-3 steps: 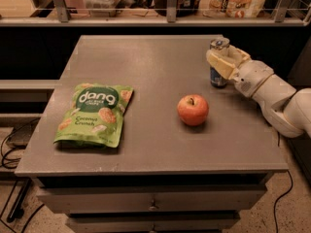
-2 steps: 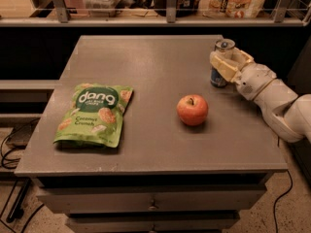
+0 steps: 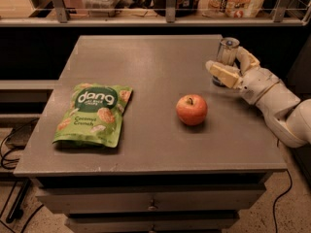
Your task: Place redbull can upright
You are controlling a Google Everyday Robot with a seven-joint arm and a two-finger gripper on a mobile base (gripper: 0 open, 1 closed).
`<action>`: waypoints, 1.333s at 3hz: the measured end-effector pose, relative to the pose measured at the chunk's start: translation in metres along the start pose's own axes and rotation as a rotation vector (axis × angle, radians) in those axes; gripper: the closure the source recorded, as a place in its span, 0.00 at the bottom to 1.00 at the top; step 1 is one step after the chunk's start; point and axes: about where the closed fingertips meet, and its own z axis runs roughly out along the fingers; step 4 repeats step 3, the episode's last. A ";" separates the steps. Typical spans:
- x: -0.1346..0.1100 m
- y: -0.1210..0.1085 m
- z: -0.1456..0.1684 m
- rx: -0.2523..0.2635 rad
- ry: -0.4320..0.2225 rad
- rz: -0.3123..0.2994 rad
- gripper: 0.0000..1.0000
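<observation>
The redbull can (image 3: 227, 50) leans slightly right near the table's far right edge, its silver top facing up and its lower body hidden by a finger. My gripper (image 3: 226, 61) reaches in from the right and is open around the redbull can. One cream finger (image 3: 222, 74) lies across the can's front and the other finger (image 3: 247, 58) sits behind it on the right. The can's base looks level with the tabletop; whether it touches is hidden.
A red apple (image 3: 191, 109) sits on the grey table (image 3: 155, 57) to the front left of the can. A green dang snack bag (image 3: 94, 112) lies flat at the left. A shelf with goods runs behind the table. My arm (image 3: 279, 106) overhangs the right edge.
The gripper has shifted slightly right and toward the front of the table, and the can's top has tipped right. The apple and the bag have not moved.
</observation>
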 end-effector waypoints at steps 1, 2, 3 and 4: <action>-0.013 -0.002 -0.004 0.003 0.042 -0.037 0.00; -0.022 -0.002 -0.003 -0.007 0.084 -0.064 0.00; -0.023 -0.002 -0.003 -0.007 0.088 -0.067 0.00; -0.023 -0.002 -0.003 -0.007 0.088 -0.067 0.00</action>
